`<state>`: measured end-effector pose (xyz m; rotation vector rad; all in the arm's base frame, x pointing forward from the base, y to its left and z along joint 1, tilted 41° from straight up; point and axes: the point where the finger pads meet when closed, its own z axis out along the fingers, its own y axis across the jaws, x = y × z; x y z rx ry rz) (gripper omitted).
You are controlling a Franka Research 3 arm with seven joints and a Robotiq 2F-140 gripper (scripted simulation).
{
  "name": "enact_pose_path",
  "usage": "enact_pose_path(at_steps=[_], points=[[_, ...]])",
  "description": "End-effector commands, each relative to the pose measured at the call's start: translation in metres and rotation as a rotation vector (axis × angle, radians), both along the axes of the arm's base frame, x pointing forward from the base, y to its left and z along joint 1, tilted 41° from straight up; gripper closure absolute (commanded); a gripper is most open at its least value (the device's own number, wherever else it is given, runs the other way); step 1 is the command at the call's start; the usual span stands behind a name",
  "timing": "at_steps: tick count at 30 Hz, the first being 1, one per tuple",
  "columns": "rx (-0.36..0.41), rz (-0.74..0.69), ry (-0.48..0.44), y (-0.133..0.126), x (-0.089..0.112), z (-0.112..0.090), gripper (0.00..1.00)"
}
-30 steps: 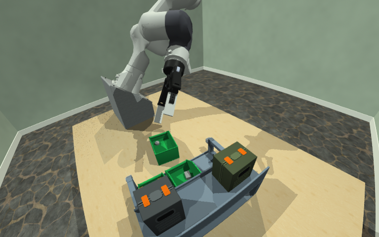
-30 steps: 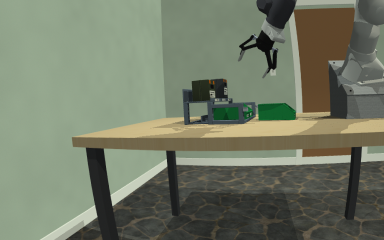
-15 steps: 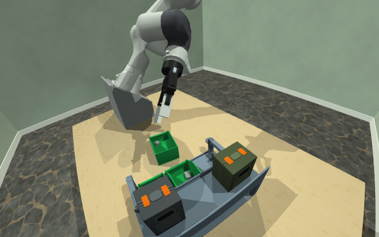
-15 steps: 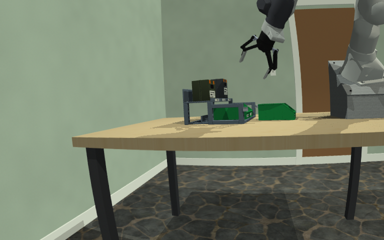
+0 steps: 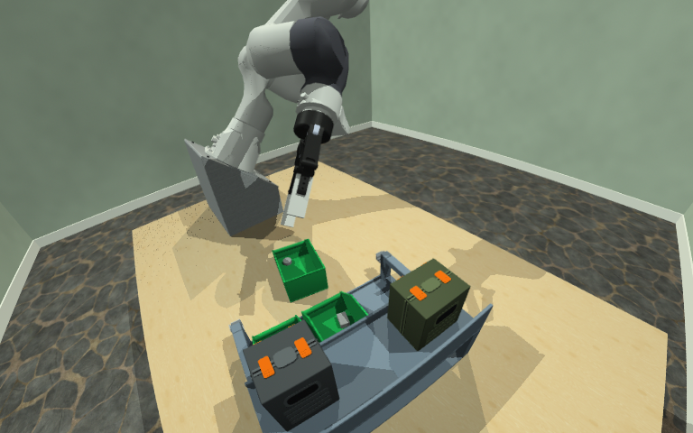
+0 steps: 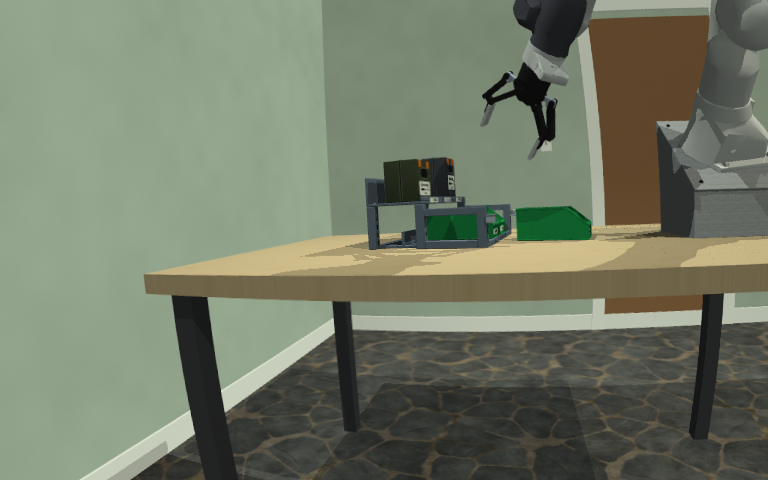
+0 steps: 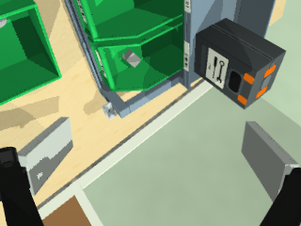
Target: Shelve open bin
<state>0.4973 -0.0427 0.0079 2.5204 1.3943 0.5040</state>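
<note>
Bright, sharp-edged shadows, fisheye-bent edges

The room is enclosed by pale green walls, edged at the bottom by a light baseboard. The floor is covered in dark, irregular stone paving. A light wooden table top is carried on black legs, and a brown door is seen behind it.
</note>
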Motion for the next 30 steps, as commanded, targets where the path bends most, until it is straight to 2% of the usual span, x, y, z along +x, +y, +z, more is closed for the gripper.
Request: enact_pose_path(at_steps=[1, 17, 18, 30], points=[[0.021, -0.013, 0.014, 0.0035, -0.0020, -0.0014, 0.00], [0.021, -0.013, 0.014, 0.0035, -0.0020, -0.0014, 0.00], [0.059, -0.051, 0.041, 0.0043, -0.0073, -0.0072, 0.00], [0.059, -0.051, 0.041, 0.0043, -0.0073, -0.0072, 0.00]])
